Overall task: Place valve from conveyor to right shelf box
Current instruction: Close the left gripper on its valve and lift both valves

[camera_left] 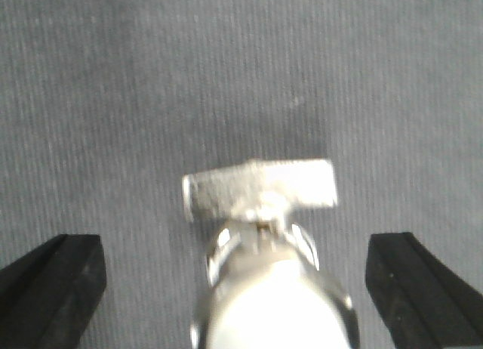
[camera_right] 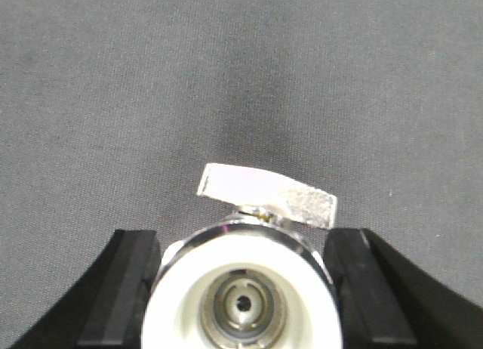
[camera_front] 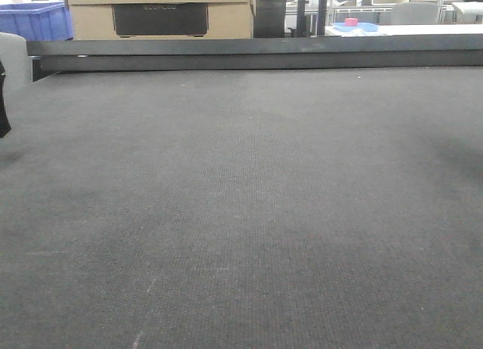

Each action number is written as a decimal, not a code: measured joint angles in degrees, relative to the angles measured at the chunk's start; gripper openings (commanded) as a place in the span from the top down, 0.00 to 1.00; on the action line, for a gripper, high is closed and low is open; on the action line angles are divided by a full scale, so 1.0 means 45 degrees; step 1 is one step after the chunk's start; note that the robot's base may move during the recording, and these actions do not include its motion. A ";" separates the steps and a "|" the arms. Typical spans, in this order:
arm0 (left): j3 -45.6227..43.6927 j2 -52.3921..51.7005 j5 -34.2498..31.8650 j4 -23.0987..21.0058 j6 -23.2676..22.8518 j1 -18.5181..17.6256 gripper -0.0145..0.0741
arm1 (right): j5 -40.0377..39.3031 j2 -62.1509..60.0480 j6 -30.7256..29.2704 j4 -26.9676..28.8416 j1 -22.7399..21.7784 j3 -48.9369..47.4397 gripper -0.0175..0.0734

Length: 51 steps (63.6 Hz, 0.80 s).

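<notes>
The conveyor [camera_front: 241, 213] is a wide dark grey woven belt that fills the front view; no valve shows there. In the left wrist view a blurred silver valve [camera_left: 272, 288] with a flat lever handle [camera_left: 260, 189] lies on the belt. My left gripper [camera_left: 235, 247] is open around it, its black fingers [camera_left: 53, 281] well clear on both sides. In the right wrist view my right gripper [camera_right: 243, 243] is shut on a chrome valve [camera_right: 241, 288] with a white end, pads [camera_right: 128, 288] pressed to its sides. The right shelf box is out of view.
A black metal rail [camera_front: 256, 53] runs along the belt's far edge. Behind it stand cardboard boxes [camera_front: 158, 13], a blue bin [camera_front: 34, 20] at the far left and a white table with a pink item [camera_front: 351, 23]. A black part [camera_front: 3, 100] pokes in at the left edge.
</notes>
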 measured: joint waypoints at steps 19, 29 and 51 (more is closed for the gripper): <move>0.0000 0.0313 0.0138 0.0000 0.0000 0.0000 0.52 | -0.0026 0.0000 0.0000 0.0000 0.0000 0.0000 0.98; 0.0000 0.0342 0.0387 -0.0070 0.0029 0.0000 0.96 | -0.0026 0.0000 0.0000 0.0000 0.0000 0.0000 0.98; -0.0008 -0.0608 0.1208 -0.0021 0.0029 -0.0051 0.96 | -0.0026 0.0000 0.0000 0.0000 0.0000 0.0000 0.98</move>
